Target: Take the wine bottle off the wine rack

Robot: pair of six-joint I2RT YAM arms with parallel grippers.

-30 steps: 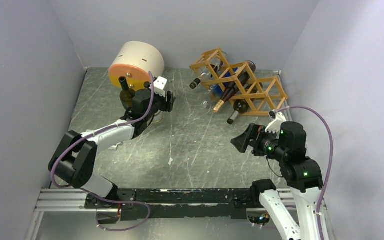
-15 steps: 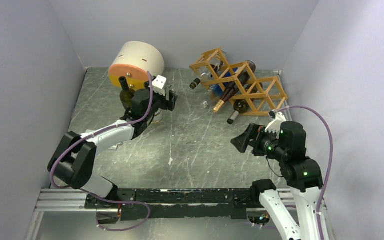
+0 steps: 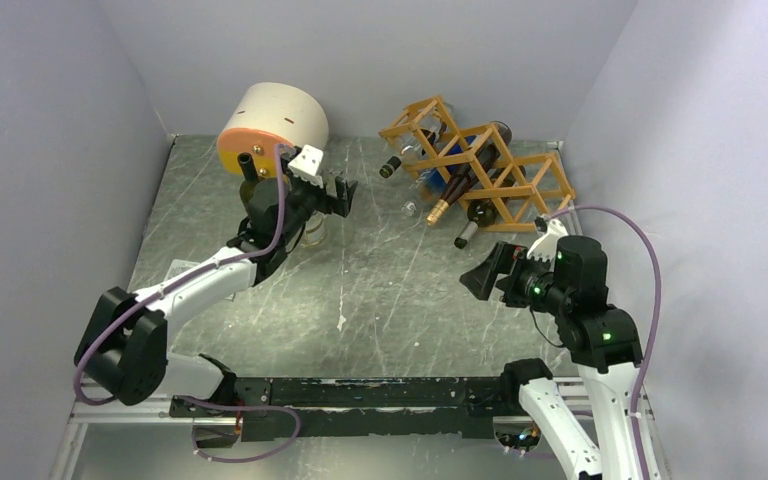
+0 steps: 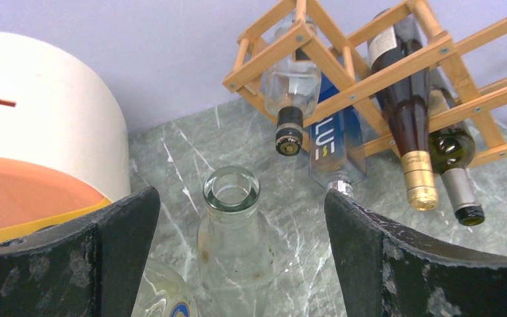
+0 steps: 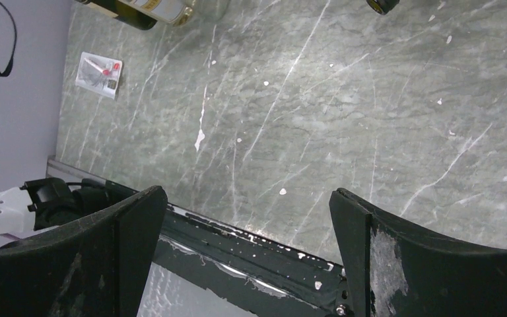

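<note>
Progress check: looks like it's partway there. A clear empty bottle (image 4: 232, 224) and a dark bottle (image 3: 252, 185) stand upright on the table (image 3: 410, 290) next to the cream and orange cylinder (image 3: 275, 125), well apart from the wine rack (image 3: 480, 160), so those count as off.

The left gripper (image 3: 335, 190) hovers over the clear one with its fingers spread wide, the neck sitting between them with nothing touching. The right gripper (image 3: 480, 280) is spread wide too, empty, hanging near the front of the rack and facing away from it, back over the table.

What's left: four bottles lie in the rack, necks poking out toward the arms. There's a black-capped clear bottle (image 4: 292, 86), a blue-labelled bottle (image 4: 333, 142), a gold-foil wine bottle (image 4: 406, 112) and a green wine bottle (image 4: 452, 152). My guess is the gold-foil one goes next, but no way to tell.

Hard to see: the clear bottle's base is cut off in the left wrist view, and some round glass thing (image 4: 165, 297) peeks in at the bottom edge. The right wrist view shows mostly marble, with a small packet (image 5: 99, 74) and bottle ends at the top edge.
</note>
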